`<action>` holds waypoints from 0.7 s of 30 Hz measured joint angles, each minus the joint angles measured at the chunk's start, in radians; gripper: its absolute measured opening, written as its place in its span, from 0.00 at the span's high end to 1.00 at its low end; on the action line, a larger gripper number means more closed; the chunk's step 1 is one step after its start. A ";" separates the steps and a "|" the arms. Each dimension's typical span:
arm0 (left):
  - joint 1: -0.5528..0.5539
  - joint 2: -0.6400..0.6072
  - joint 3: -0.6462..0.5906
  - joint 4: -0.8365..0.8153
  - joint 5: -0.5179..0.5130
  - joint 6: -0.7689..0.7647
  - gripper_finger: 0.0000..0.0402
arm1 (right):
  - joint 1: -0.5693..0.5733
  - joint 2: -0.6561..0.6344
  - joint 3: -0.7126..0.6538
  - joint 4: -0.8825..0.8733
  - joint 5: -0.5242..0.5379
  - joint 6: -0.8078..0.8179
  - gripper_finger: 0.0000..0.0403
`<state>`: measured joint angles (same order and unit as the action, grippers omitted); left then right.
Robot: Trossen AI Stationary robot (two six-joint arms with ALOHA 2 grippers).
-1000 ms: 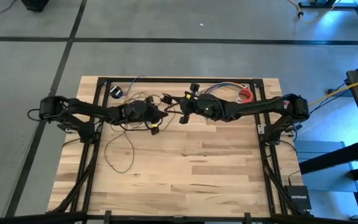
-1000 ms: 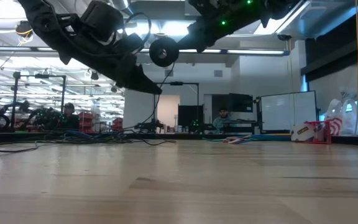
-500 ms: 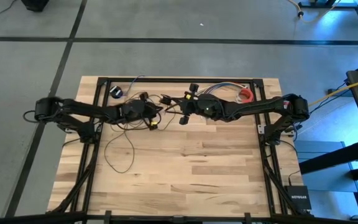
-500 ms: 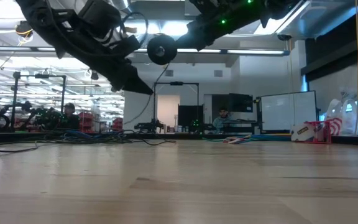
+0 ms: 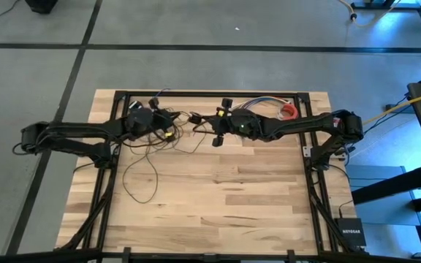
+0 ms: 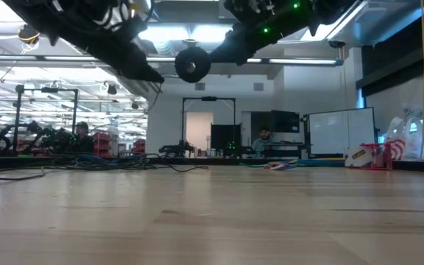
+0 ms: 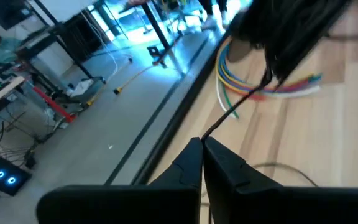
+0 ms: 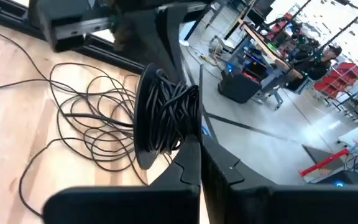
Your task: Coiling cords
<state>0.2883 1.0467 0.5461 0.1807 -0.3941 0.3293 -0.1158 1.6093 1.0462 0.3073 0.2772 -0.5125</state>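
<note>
- Nearest the camera in the right wrist view, the right gripper (image 8: 199,155) has its jaws pressed together on a wound bundle of the cords (image 8: 166,115); loose loops spread on the table (image 8: 17,137) beyond it.
- In the left wrist view, the left gripper (image 7: 202,149) pinches a single strand; the multicoloured wires (image 7: 253,87) lie farther off.
- Risk, as I judge it: the thin strand could slip from the pinch; the loose loops could snag or knot if drawn tight; the bundle could unwind if the hold slackens.
- The high view alone shows a slack loop trailing toward the table's middle; the low view shows both arms raised above the wood, with a thin strand hanging from the left gripper and dark cords on the table.
</note>
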 joint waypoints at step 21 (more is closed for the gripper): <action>-0.033 -0.006 0.000 0.234 0.280 -0.192 1.00 | -0.044 0.063 -0.001 0.026 0.034 0.011 1.00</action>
<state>0.2548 1.0403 0.5457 0.4152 -0.1143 0.1369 -0.1593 1.6726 1.0454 0.3334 0.3115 -0.5019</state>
